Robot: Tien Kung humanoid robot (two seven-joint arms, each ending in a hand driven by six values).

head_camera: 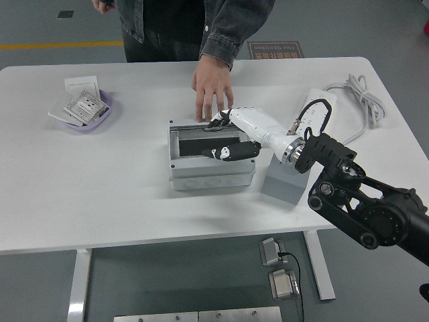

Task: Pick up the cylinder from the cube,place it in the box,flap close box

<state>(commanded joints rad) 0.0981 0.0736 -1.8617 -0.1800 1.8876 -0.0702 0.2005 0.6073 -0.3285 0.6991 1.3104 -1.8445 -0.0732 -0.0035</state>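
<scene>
table: white table (100, 174) over a grey floor, bowl of cards (84, 109) way off left
box: grey box (211, 164), lid looks nearly folded down
right hand: right hand (228, 137) lies flat on the lid, fingers loose, gripping nothing, pressing it shut i guess
person: hand (213, 90) braces the box's far edge
cylinder: can't see it, probably inside
cube: grey cube (285, 182) just right, not quite touching

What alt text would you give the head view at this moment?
The robot's right hand presses the clear flap down on the grey box at the middle of a white table, while a person's hand rests behind the box. A grey cube sits right of the box, and a purple bowl lies far left.
</scene>
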